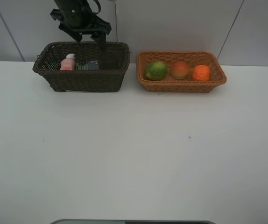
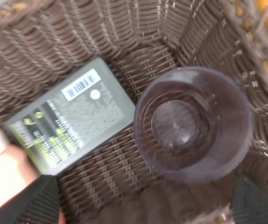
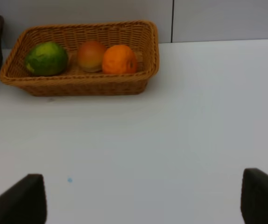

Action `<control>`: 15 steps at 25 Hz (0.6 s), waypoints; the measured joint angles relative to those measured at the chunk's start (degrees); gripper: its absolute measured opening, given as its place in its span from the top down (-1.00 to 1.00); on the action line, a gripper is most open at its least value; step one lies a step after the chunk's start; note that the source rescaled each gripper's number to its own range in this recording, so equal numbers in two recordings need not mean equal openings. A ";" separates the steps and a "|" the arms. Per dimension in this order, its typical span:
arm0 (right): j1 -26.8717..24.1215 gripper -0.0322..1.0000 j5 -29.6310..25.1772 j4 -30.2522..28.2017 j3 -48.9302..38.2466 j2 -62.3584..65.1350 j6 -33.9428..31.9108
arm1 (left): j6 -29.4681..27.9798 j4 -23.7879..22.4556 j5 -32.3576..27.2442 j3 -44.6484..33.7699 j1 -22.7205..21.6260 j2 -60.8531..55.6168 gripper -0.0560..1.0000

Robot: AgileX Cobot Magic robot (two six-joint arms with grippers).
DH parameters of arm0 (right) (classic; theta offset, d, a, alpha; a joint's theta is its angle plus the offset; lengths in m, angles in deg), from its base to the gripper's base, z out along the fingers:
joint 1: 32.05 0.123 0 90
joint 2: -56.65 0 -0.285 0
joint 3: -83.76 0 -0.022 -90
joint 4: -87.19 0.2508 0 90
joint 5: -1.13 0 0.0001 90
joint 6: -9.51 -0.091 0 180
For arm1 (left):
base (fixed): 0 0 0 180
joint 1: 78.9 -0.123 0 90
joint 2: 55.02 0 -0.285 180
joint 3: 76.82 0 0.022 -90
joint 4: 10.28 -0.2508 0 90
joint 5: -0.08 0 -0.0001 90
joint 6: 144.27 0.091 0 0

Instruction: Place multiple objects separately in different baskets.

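- The left gripper (image 1: 88, 36) hangs above the dark brown basket (image 1: 54, 79), its jaws spread wide and gripping nothing; in the left wrist view its black fingertips (image 2: 255, 205) flank the cup without touching it.
- The translucent mauve cup (image 2: 193, 124) stands upright on the basket floor, mouth up, in the end nearest the orange-tan basket (image 1: 180, 86). The weave shows through its wall, so I judge it thin, light and a little springy; a squeeze at the rim would flex it, and it would tip easily if bumped.
- Beside the cup lies the dark grey box (image 2: 68, 122), flat on its side with its label up. It looks stiff and smooth, best taken across its narrow sides.
- The small pink bottle (image 1: 68, 62) sits at the basket's far end from the cup.
- The green-yellow fruit (image 1: 156, 70), peach (image 1: 180, 69) and orange (image 1: 201, 73) lie in a row in the orange-tan basket; round and firm, prone to roll.
- The right gripper (image 3: 143, 198) hovers over the bare white surface (image 1: 134, 154), jaws apart and empty.
- All six objects appear sorted.
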 joint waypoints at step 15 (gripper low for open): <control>0.00 -0.56 0.00 0.00 0.00 0.00 0.00 | 0.26 2.40 4.00 -38.35 -15.49 -39.14 -0.91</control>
